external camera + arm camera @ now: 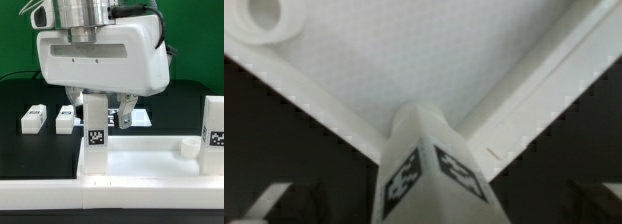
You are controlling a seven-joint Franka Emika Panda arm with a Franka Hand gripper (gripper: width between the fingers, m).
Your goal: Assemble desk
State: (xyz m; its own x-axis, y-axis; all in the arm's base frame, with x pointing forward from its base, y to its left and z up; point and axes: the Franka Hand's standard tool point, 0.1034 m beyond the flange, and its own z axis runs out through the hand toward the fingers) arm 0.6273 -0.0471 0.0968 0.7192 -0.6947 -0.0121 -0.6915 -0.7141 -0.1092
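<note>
Wrist view: pincer released, fingers spread clear of upright leg at tabletop corner.

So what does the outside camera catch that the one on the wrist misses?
Only the exterior view shows two loose legs lying on the black table, and a second upright leg at the exterior view's right. Only the wrist view looks straight down the standing leg under the arm, showing two of its tagged faces at once. Both show that standing leg, the white tabletop, and a round socket, though I cannot tell whether it is the same one.
</note>
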